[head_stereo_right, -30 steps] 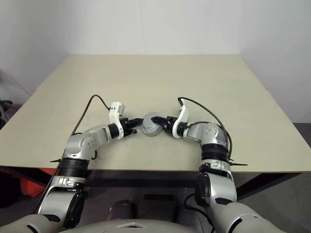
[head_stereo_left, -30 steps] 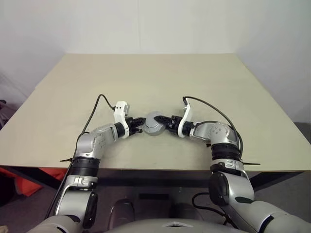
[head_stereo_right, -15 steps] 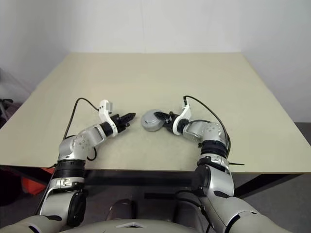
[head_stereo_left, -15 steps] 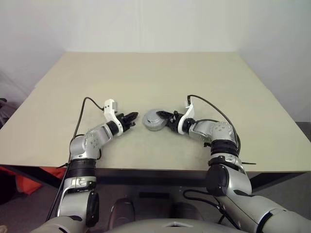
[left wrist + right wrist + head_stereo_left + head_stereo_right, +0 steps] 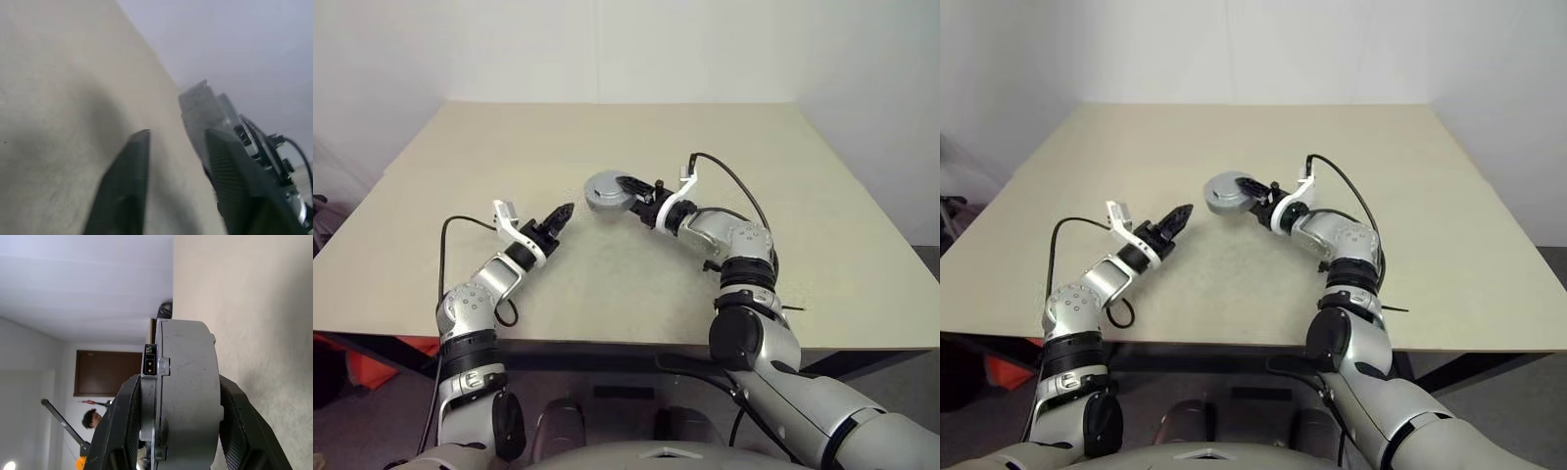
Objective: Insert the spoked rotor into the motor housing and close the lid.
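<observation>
Silver round metal motor housing (image 5: 605, 191) sits in the right claw (image 5: 628, 196), lifted clear of the beige worktop (image 5: 636, 274). Right wrist view has it edge-on: thick grey disc (image 5: 183, 396) with a seam running round its rim and a small black connector block on the side. One black finger (image 5: 124, 426) presses one flat face and the other presses the opposite face, so the claw is closed across the disc's thickness at a mid-width opening. Grip looks square, no visible tilt between the disc and the fingers.

Head views: right claw reaches toward the robot's left and a bit away from the body, with the housing at its tip, near the middle of the worktop. Black cable loops over the right wrist.

Left claw (image 5: 558, 217) is empty. It hangs over the worktop on the robot's left, pointing toward the housing but well apart from it. Left wrist view shows its two black fingers (image 5: 128, 186) spread with a clear gap and bare worktop showing between them, nothing gripped. Same view catches the housing (image 5: 203, 110) edge-on in the background with the right claw behind it, blurred.

Spoked rotor: cannot tell where it is. The housing reads as a closed shell from both the head and wrist angles, so its inside is hidden.

A person stands far off in the background of the right wrist view (image 5: 93, 420).
</observation>
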### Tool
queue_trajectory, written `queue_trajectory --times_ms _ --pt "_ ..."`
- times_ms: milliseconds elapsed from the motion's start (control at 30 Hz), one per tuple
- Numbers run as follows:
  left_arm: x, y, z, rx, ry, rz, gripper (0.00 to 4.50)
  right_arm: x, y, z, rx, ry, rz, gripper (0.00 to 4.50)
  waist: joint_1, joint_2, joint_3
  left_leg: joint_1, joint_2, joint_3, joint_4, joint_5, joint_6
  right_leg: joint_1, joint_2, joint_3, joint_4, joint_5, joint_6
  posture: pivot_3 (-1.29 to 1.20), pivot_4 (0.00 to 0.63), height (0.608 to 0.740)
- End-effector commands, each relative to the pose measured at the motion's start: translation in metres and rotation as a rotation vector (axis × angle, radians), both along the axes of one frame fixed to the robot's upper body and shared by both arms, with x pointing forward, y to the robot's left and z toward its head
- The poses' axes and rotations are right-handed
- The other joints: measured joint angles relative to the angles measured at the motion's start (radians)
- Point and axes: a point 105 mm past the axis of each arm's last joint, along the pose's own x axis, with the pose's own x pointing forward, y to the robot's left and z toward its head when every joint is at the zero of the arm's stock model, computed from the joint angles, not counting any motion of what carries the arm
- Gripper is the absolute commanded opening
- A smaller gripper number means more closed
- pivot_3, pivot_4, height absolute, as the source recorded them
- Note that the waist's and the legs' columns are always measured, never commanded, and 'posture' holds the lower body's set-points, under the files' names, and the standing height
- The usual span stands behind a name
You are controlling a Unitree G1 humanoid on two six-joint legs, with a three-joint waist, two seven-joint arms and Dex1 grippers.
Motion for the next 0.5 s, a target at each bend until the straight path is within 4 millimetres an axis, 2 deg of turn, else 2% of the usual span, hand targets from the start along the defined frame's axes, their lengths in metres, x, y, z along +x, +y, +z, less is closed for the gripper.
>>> queue_trajectory --times_ms 33,167,333,500 --pt "-0.003 -0.001 0.018 -0.065 -0.054 -0.012 3.04 0.0 0.007 0.03 0.05 -0.092 0.044 2.12 0.0 0.0 0.0 0.0 0.0 0.0 0.0 0.0 0.0 0.0 0.0 0.0 0.0 0.0 0.0 0.0 0.0 0.74" --pt "-0.004 -0.008 0.019 -0.139 -0.031 -0.051 4.48 -0.008 0.013 0.034 0.046 -0.108 0.092 2.12 0.0 0.0 0.0 0.0 0.0 0.0 0.0 0.0 0.0 0.0 0.0 0.0 0.0 0.0 0.001 0.0 0.0 0.74" --pt "-0.003 -0.019 0.025 -0.32 -0.003 -0.125 4.48 -0.018 0.022 0.04 0.055 -0.138 0.153 2.12 0.001 0.0 0.0 0.0 0.0 0.0 0.0 0.0 0.0 0.0 0.0 0.0 0.0 0.002 0.003 0.0 0.0 0.74" --pt "0.008 -0.033 0.023 -0.371 0.026 -0.155 4.48 -0.027 0.03 0.038 0.04 -0.15 0.185 2.12 0.006 -0.001 0.0 0.001 0.0 -0.001 0.001 0.0 -0.001 0.001 0.0 0.0 0.0 0.002 0.004 0.0 0.0 0.74"
